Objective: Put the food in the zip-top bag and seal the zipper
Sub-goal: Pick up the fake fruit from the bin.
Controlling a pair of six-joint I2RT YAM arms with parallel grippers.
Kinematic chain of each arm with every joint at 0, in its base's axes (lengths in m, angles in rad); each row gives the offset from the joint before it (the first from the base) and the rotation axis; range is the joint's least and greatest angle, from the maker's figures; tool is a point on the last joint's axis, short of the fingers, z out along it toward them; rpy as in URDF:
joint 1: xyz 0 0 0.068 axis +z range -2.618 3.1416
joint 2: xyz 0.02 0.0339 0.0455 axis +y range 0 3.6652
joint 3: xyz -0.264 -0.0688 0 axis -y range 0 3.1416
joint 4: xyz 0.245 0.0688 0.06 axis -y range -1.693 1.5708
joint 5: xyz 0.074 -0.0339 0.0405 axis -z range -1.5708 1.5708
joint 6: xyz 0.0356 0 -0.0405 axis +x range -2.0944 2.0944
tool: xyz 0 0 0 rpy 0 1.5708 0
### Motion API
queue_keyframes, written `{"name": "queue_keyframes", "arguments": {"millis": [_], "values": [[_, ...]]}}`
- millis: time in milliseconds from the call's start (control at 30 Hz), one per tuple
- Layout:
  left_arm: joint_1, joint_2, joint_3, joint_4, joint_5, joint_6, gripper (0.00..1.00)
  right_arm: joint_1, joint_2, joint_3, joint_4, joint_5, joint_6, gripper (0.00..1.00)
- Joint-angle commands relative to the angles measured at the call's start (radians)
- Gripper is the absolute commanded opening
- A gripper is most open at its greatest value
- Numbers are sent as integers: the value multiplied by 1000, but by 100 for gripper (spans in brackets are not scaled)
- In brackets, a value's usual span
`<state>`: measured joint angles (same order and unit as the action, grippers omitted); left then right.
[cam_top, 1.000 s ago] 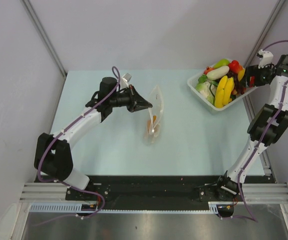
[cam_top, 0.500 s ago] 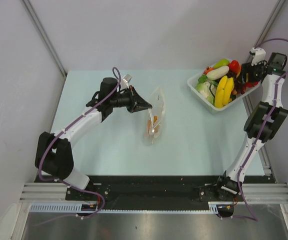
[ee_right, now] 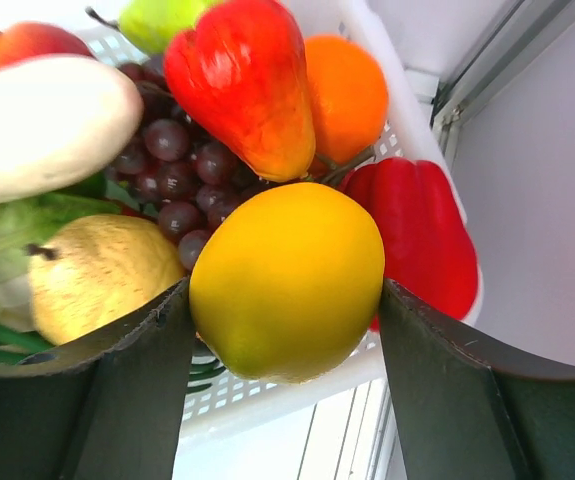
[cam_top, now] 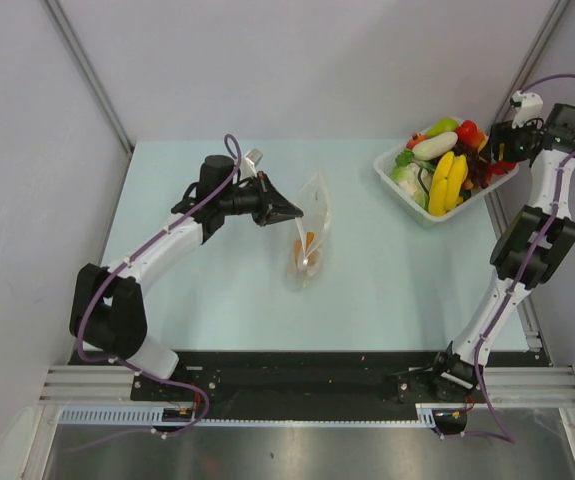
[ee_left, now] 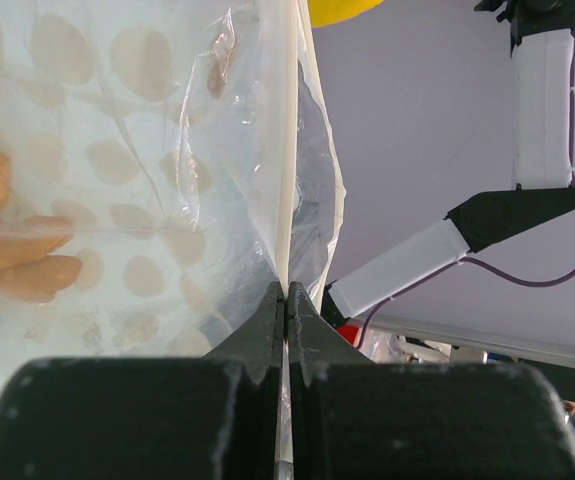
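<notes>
The zip-top bag (cam_top: 310,232), clear with cream dots, stands on edge mid-table with small orange pieces (cam_top: 305,250) inside. My left gripper (cam_top: 295,212) is shut on its mouth edge. In the left wrist view the jaws (ee_left: 287,300) pinch the whitish zipper strip (ee_left: 289,150), with the dotted pouch (ee_left: 117,150) to the left. My right gripper (cam_top: 497,148) is over the basket's right end. In the right wrist view it (ee_right: 285,290) is shut on the yellow lemon (ee_right: 287,270). The red bell pepper (ee_right: 417,240), purple grapes (ee_right: 172,170) and white radish (ee_right: 37,125) lie behind it.
The white lattice basket (cam_top: 417,205) at the back right holds bananas (cam_top: 447,180), a red pear (ee_right: 242,85), an orange (ee_right: 345,90), a yellow pear (ee_right: 97,275) and greens. Its rim (ee_right: 297,390) is just under the lemon. Grey walls enclose the table.
My right gripper has shifted slightly over the basket's right end. The left arm and the bag have not moved.
</notes>
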<state>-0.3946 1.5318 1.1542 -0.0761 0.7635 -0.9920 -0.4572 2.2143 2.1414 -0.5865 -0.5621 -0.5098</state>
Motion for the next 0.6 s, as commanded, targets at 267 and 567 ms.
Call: {"name": "queue_keyframes", "arguments": {"millis": [267,567], "values": [[7,-4,35,-13,22,39,0,-8,-373,-66,82,-341,263,28],[7,-6,70,-74,7,96,0,342,-718,-380,198,-503,401,27]]}}
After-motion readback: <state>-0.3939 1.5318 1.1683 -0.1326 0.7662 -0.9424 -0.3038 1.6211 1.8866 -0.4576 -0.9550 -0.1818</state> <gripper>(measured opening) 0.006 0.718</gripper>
